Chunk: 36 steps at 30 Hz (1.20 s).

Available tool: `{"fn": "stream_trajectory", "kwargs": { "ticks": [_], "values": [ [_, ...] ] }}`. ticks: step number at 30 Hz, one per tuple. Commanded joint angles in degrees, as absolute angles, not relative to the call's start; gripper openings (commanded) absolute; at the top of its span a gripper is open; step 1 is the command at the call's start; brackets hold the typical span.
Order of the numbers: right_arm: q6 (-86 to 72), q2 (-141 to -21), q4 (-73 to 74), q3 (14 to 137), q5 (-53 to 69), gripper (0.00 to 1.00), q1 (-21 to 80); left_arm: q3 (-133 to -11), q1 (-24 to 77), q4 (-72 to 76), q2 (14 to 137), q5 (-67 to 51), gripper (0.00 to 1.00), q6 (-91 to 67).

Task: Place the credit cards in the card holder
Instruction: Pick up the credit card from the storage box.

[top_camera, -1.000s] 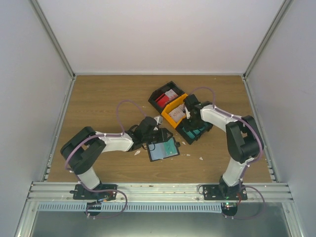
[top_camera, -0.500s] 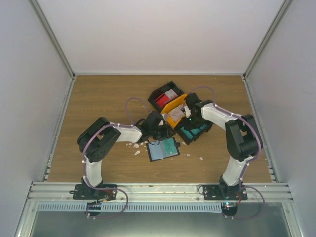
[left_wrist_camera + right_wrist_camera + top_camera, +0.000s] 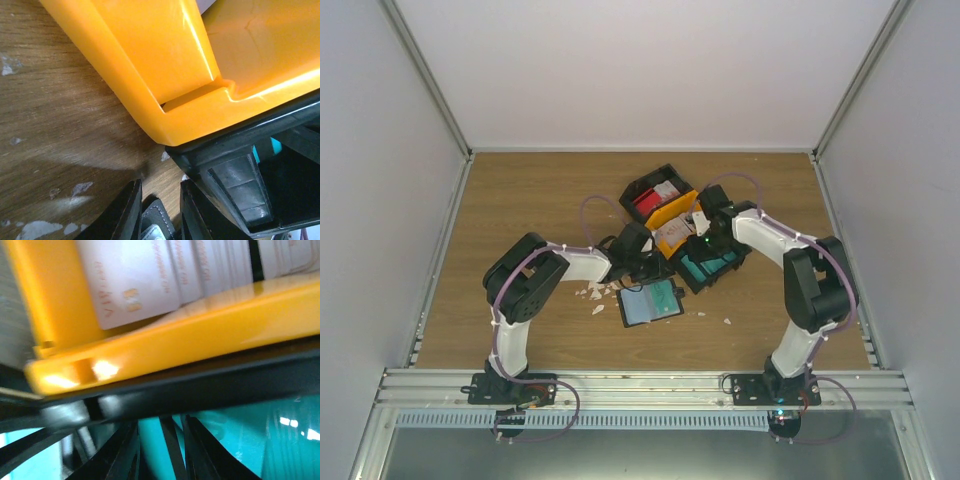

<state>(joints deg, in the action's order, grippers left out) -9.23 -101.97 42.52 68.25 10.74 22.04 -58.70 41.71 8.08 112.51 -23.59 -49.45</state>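
Since 1 second ago our left arm has swung right, carrying the left tool [image 3: 644,264] toward the yellow bin [image 3: 165,65]. Its wrist view shows the jaws slightly apart and empty over the surface [image 3: 60,115], with a stitched corner of the card holder [image 3: 636,310] beneath them. That holder lies open, 1 teal card [image 3: 664,297] on it. The right wrist view shows whitish cards [image 3: 165,275], their embossing too blurred to read. The right tool [image 3: 157,437] hangs over teal cards [image 3: 280,440]; we cannot tell its grip.
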Motion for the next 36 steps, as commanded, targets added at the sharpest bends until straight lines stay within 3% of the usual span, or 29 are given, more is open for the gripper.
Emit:
{"fn": "stream_trajectory", "kwargs": {
  "ticks": [1, 17, 21, 28, 36],
  "values": [
    [-8.51, -98.52, 43.72, 67.37, 19.34, 0.28, 22.94, -61.78, 41.75, 10.86, 114.16, -24.65, 0.24, -47.58],
    [-8.06, -97.2, 43.25, 64.82, 20.14, 0.29, 23.04, -62.56, 41.75, 9.57, 114.3, -25.3, 0.25, -46.15],
    [-7.93, -97.55, 43.05, 64.6, 19.86, 0.33, 23.5, -62.67, 41.75, 9.45, 114.26, -25.21, 0.25, -46.01],
    [-8.47, -98.73, 42.48, 64.69, 14.39, 0.5, 24.87, -62.75, 41.75, 9.4, 114.19, -25.15, 0.25, -45.99],
    [-8.88, -99.32, 41.91, 65.06, 14.78, 0.49, 26.95, -62.93, 41.73, 9.23, 114.17, -25.39, 0.25, -46.08]
  ]
}}
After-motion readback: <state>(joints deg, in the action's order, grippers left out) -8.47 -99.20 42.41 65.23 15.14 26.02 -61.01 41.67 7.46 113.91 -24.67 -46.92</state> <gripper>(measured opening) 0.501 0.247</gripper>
